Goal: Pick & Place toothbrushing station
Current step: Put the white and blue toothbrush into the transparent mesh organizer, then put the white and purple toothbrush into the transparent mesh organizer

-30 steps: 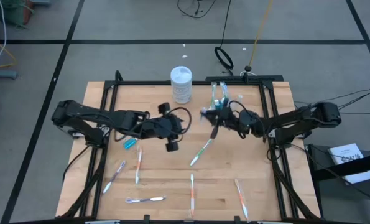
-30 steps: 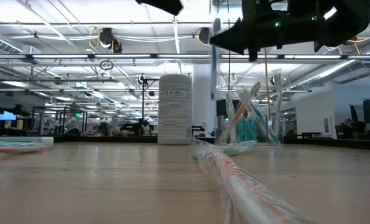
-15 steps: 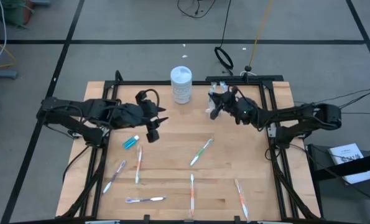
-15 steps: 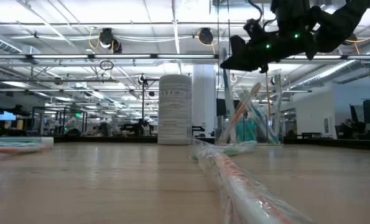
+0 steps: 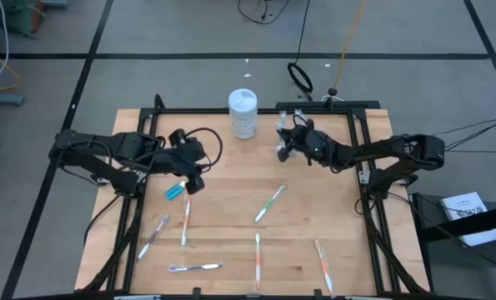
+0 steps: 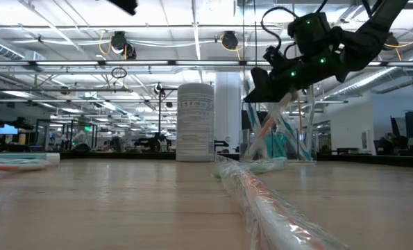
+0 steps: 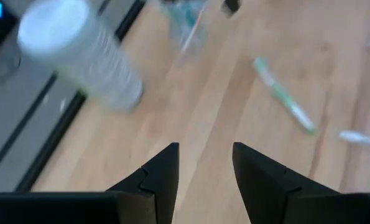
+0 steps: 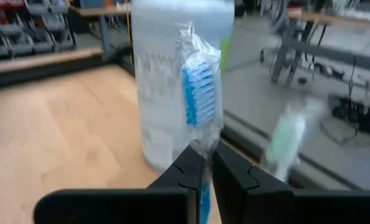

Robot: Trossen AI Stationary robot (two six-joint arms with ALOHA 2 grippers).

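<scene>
R claw [image 8: 203, 163] clamped on wrapped toothbrush [image 8: 200, 93] (light, slippery film; grip at neck) by cup [image 5: 291, 125]; L claw [image 7: 204, 163] apart, empty.

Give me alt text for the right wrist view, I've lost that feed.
The right hand is shut on a wrapped toothbrush with blue bristles, held upright between the two dark fingers. Close behind it stands a white canister on the wooden table, with blurred room floor and furniture beyond the table edge.

A wrapped blue-bristled toothbrush [image 8: 201, 93] stands upright; the clear cup [image 6: 279, 135] holds brushes; other toothbrushes [image 5: 269, 202] lie scattered flat.
</scene>
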